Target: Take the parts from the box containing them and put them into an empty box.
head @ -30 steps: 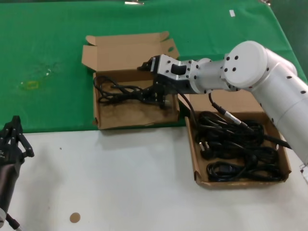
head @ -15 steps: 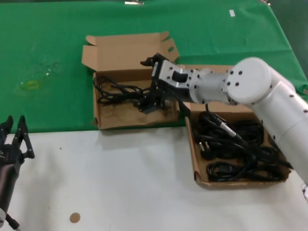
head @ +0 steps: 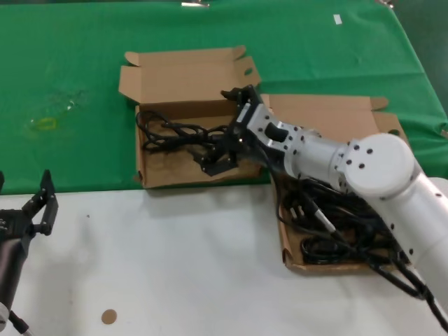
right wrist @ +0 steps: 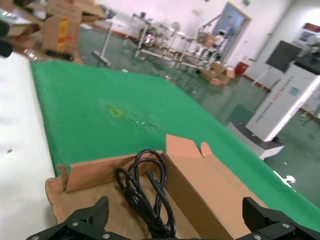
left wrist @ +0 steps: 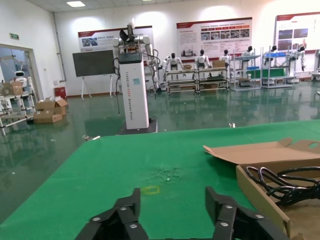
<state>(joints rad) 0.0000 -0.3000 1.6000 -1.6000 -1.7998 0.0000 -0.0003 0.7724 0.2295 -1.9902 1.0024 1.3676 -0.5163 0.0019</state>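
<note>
The right end effector (head: 218, 162) has risen slightly over the left box (head: 168, 178), fingers now spread apart, a power cable (head: 171, 133) released inside. Remaining cables (head: 336, 238) fill the source box (head: 290, 259). The left end effector (head: 38, 210) waits open over the surface (head: 175, 266).

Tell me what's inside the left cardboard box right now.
The left cardboard box holds one black power cable, coiled toward its far-left corner. The right tool hangs open over the box's right side and covers the cable's other end.
</note>
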